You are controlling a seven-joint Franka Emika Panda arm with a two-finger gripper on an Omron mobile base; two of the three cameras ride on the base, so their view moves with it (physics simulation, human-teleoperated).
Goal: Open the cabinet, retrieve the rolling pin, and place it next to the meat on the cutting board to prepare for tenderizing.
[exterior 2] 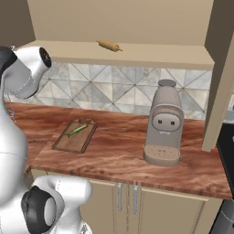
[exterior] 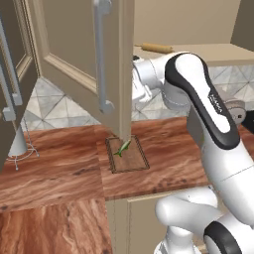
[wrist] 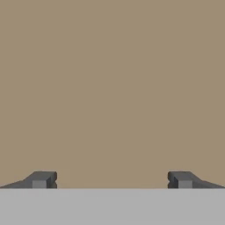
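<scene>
The claw (wrist: 112, 179) stands spread wide, its two dark finger tips (wrist: 41, 179) far apart with nothing between them, facing a plain tan surface at close range. In the left base view the white arm's wrist end reaches in behind the edge of the swung-open door of the wide beige-tan wall cabinet (exterior: 74, 54), whose long vertical silver bar handle (exterior: 101, 54) hangs on the door's face.

On the cabinet's open lower shelf lies the light tan wooden rolling pin (exterior 2: 109, 45) with narrow stubs at both ends. Its long axis runs roughly along the shelf, left to right, slanting slightly so the right end sits a little nearer.

Below, on the reddish-brown wood-grain bench (exterior 2: 119, 151), rests the small dark brown rectangular cutting board (exterior 2: 75, 135), its long axis running near to far with the tab at the far end. On it lies the slender greenish-yellow fish-shaped meat (exterior 2: 76, 130), set diagonally across the board. To the right stands a tall beige coffee machine (exterior 2: 163, 123), well apart from the board.
</scene>
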